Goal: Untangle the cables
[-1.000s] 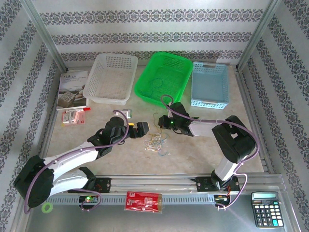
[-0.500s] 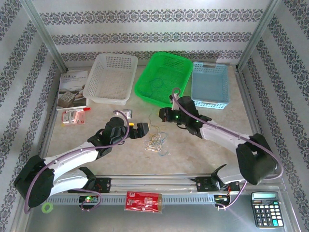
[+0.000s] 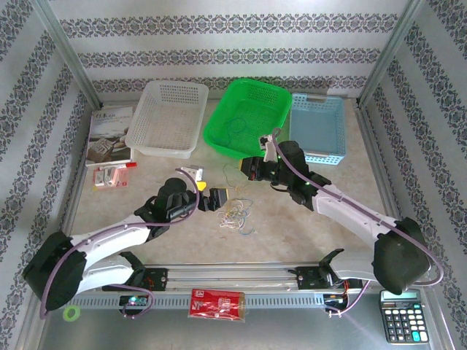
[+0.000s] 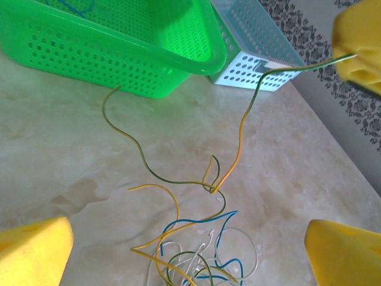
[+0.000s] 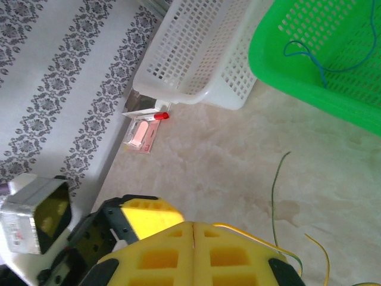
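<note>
**Right gripper draws one strand up from the tangle**

The right gripper (image 5: 193, 247) is clamped on a green-and-yellow strand (image 4: 241, 128); its yellow pads (image 5: 161, 250) meet with no gap, and the strand comes out beside them. A second earlier this gripper sat lower and closer to the heap, with its arm folded at the elbow. Now the arm is stretched out across the table (image 3: 328, 219) and the gripper has moved toward the green basket (image 3: 271, 98), stopping just short of its near wall. The strand hangs slack from the gripper down to the cables (image 3: 235, 214), where it is knotted with the rest.

The loose heap of whitish, yellow, blue and green loops lies on the table between the two grippers, about where it lay before. The left gripper (image 3: 217, 198) has barely shifted, though its wrist has turned. It hovers just beside the heap with its fingers spread wide, holding nothing. One blue loop (image 5: 321, 56) lies inside the green basket.
</note>
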